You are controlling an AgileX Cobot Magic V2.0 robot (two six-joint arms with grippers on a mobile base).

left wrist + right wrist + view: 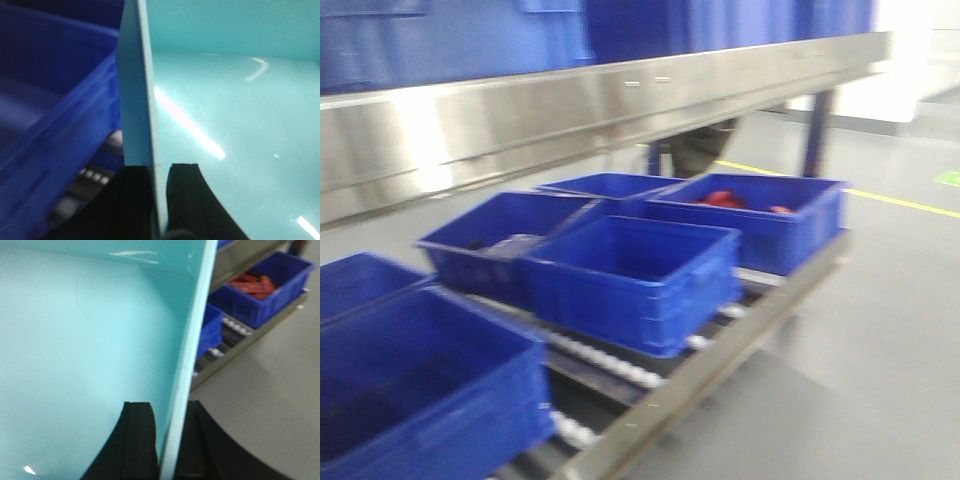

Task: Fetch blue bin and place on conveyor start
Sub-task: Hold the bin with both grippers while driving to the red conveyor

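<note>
Light cyan tubs: one, the blue bin (235, 115). It shows only in the two wrist views, gripped by two of its walls, close to the near side of the rack.
Left gripper (159, 172): narrow, clamped on the bin's left wall. One of its two black fingers (134, 200) is outside the wall and the other is inside.
Right gripper (172, 412): narrow, pinching the right wall just under the thin rim, again with one black finger on each side.
Dark blue bins (635, 275): six counted on the lower level, in a staggered double row running from near left to far right.
Bins with contents: two. The far right one holds red packets (720, 198), and the middle left one holds a grey object (510, 243) too blurred to name.
Upper level: more dark blue shapes above the steel shelf rail (600, 100). I cannot tell how many.
Roller rack (620, 368): one, with white rollers showing between the bins and a steel edge on its near side.
Floor (860, 350): grey and glossy, with one yellow line (900, 200) across the far right.
Sharpness: the front view is smeared, so fine detail is lost.
</note>
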